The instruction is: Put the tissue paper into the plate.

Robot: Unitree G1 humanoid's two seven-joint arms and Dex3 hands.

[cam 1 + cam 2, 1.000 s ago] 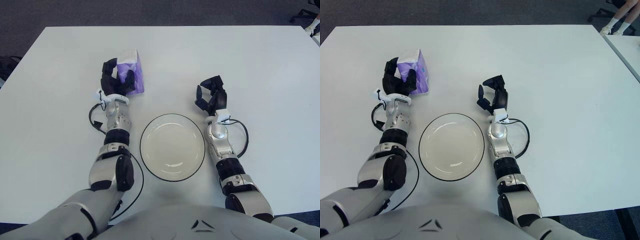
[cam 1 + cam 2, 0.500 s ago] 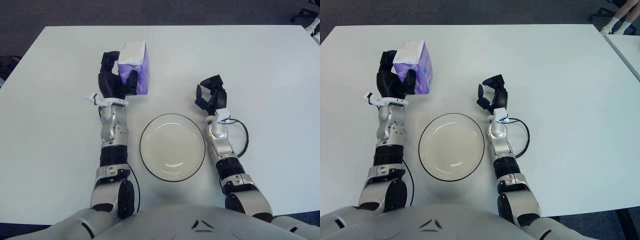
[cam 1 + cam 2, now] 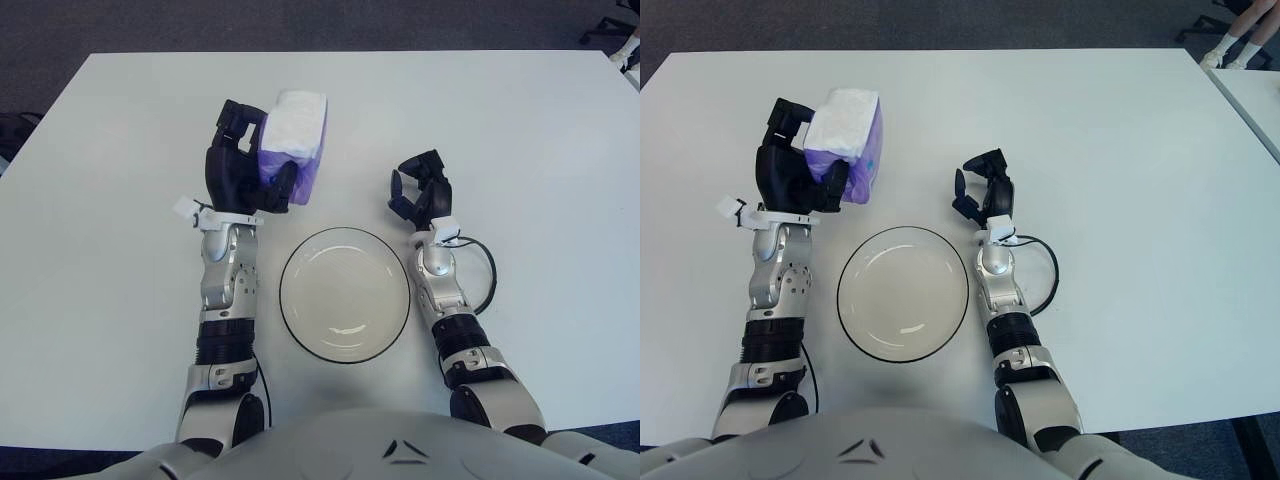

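Note:
My left hand (image 3: 245, 172) is shut on the purple and white tissue pack (image 3: 297, 140) and holds it raised above the table, up and to the left of the plate. The white plate with a dark rim (image 3: 345, 294) lies on the white table in front of me, between my arms, and holds nothing. My right hand (image 3: 421, 192) is held just above the table just right of the plate's far edge, fingers relaxed and holding nothing.
The white table (image 3: 520, 130) stretches wide on all sides. A black cable (image 3: 487, 270) loops beside my right forearm. A second table's corner (image 3: 1250, 95) shows at the far right.
My left hand has lifted the tissue pack off the table and carried it up and to the right, toward the plate. My right hand has not moved.

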